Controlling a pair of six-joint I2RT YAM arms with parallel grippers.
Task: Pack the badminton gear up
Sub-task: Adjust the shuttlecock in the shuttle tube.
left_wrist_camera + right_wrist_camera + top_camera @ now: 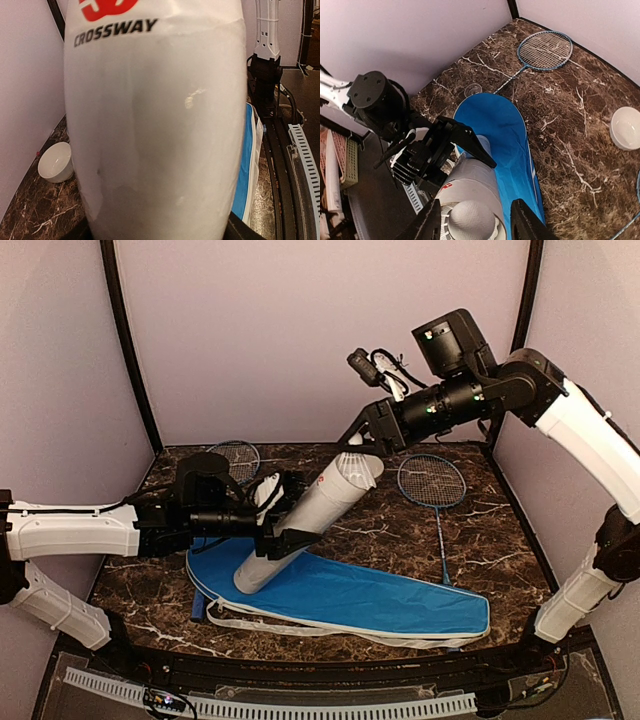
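Note:
My left gripper [292, 530] is shut on the long white tube [305, 525], which leans with its lower end on the blue racket cover [350, 595]. The tube [155, 125] fills the left wrist view. My right gripper [475, 226] hovers at the tube's raised mouth, open, one finger on each side and both fingers clear of it. A white shuttlecock [470, 220] sits cork-up in that mouth. One blue-framed racket [432, 482] lies on the right. Another racket [545, 50] lies at the back left.
A small white bowl [625, 127] stands on the marble table [380, 530] behind the left gripper. A small clear round lid [472, 90] lies by the cover's rounded end. Purple walls [300, 330] close in the back and sides.

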